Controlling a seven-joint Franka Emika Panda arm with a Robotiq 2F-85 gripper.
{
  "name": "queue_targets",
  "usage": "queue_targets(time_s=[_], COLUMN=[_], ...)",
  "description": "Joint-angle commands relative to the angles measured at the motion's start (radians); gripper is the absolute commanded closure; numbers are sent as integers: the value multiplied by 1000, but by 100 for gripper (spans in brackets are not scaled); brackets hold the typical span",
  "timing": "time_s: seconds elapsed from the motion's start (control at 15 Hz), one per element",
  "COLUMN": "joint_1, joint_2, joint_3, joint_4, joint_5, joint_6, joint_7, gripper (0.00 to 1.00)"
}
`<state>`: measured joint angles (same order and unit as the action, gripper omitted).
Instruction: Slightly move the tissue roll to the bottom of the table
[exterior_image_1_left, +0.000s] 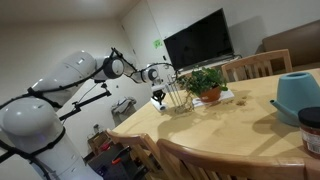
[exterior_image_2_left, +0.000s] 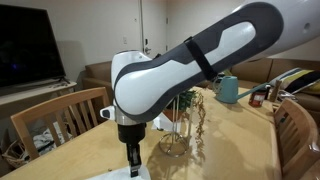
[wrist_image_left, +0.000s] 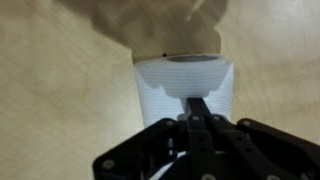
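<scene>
- Home dining room; light tan wooden table, with its smooth bare top filling the wrist view around the roll.
- The tissue roll lies on its side on the table. It is small and white, and its open end shows at a slant at the far edge in the wrist view. A dark, soft shadow lies on the wood just beyond it.
- The gripper is directly over the roll, pointing straight down. In the wrist view its fingers read as one narrow dark bar reaching the middle of the roll's curved side.
- I see no gap between the fingers, but the picture is blurred. They are shut, but I cannot tell whether they pinch the roll's wall.
- In an exterior view the gripper hangs low, with its tip close to the tabletop. The bulky white arm covers much of that picture.
- A thin wire rack stands just beside the roll, on the table.
- A potted plant with green leaves sits past the rack, farther from the roll.
- A teal vessel stands well apart from the roll, toward the far end of the table, and shows in both exterior views.
- Wooden chairs are drawn up around the table, and one is near the roll's side.
- A large dark television stands against the wall, well beyond the roll and off the table.
</scene>
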<state>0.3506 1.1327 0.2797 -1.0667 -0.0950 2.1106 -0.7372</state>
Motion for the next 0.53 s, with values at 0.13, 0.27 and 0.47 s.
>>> queue_targets(time_s=[0.13, 0.27, 0.47], joint_1=[13, 19, 25], joint_2=[85, 94, 71], joint_3=[-8, -12, -22], joint_4=[117, 138, 115], joint_5=[8, 6, -4], joint_6=[-71, -95, -133], joint_7=[19, 22, 48], gripper=[100, 100, 100])
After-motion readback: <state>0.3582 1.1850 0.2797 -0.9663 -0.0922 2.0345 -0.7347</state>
